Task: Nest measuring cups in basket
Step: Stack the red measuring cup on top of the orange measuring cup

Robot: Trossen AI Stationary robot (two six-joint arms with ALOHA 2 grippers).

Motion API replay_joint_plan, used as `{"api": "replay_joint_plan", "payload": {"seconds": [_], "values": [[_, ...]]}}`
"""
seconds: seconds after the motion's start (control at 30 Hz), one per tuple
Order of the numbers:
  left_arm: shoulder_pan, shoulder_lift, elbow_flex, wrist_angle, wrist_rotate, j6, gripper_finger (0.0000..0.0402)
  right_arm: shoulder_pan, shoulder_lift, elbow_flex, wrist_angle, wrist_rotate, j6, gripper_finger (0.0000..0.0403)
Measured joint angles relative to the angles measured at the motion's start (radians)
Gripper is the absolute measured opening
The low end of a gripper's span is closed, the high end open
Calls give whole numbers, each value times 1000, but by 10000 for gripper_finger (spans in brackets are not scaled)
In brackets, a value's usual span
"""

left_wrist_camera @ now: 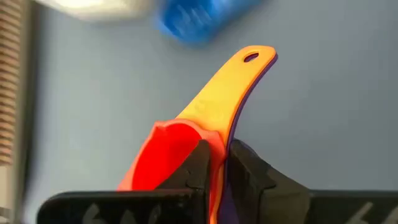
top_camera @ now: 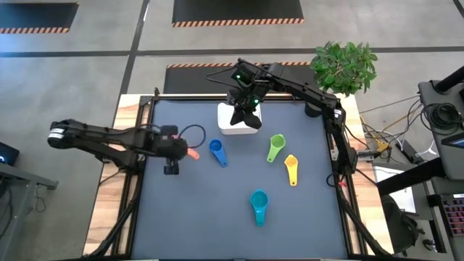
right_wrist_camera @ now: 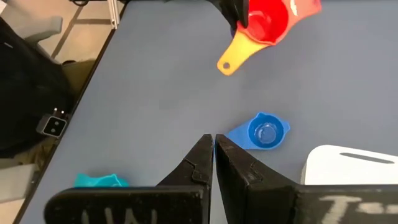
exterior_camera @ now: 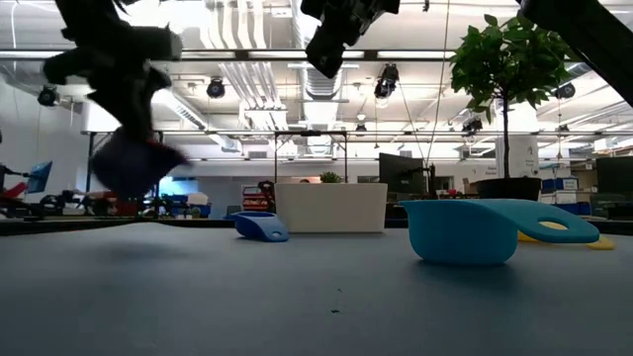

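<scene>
Left gripper (left_wrist_camera: 217, 168) pinches nested red, orange, purple cups (left_wrist_camera: 186, 149); right gripper (right_wrist_camera: 213, 152) pressed together.

Left gripper (top_camera: 190, 153) raised, jaws clamped; right gripper (right_wrist_camera: 213, 144) hovering, jaws together.

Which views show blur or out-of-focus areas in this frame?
Low view: the left pincer and its load are smeared, while the teal cup is sharp. Left wrist view: the blue cup and the white basket are soft behind the crisp orange handle. High view: sharp throughout.
</scene>
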Motion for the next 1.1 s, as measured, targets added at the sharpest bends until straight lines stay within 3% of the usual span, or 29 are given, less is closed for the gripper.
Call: {"api": "replay_joint_plan", "payload": {"seconds": [0.17,0.4,0.93,1.1], "values": [[-152,-27,-60,143,-238,-68,17,0,-4,0,-2,0,-12,9],[-353,48,-182,329,-495,-96,17,0,-36,1,5,-5,-23,9],[-513,266,-283,436,-580,-265,17,29,-52,1,34,-9,20,9],[-512,331,-290,433,-584,-316,60,41,-52,1,43,-9,27,9]]}}
